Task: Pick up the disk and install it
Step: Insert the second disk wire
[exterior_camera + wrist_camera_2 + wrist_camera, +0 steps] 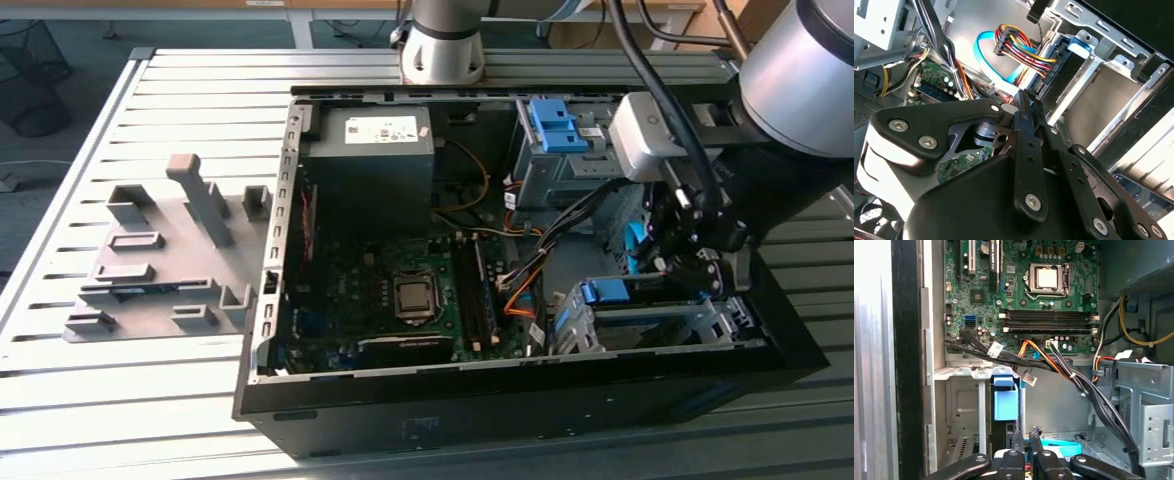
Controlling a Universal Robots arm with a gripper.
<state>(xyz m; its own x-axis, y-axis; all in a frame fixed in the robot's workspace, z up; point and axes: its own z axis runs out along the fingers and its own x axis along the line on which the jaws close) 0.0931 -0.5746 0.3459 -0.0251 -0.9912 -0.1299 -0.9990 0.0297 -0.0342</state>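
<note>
I see my black linkage gripper (pixel 1026 435) pressed together, empty, just beside the blue-railed silver disk (pixel 641 305) seated in the grey metal drive cage (pixel 727 325).

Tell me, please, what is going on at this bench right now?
A robot arm is working inside an open computer case that lies on a slatted table. Its gripper is down at the drive cage in the case's corner on the exterior view's right, fingers closed together, beside the blue-railed disk that sits in the cage. The motherboard lies exposed, and a grey fixture sits on the table beside the case.
</note>
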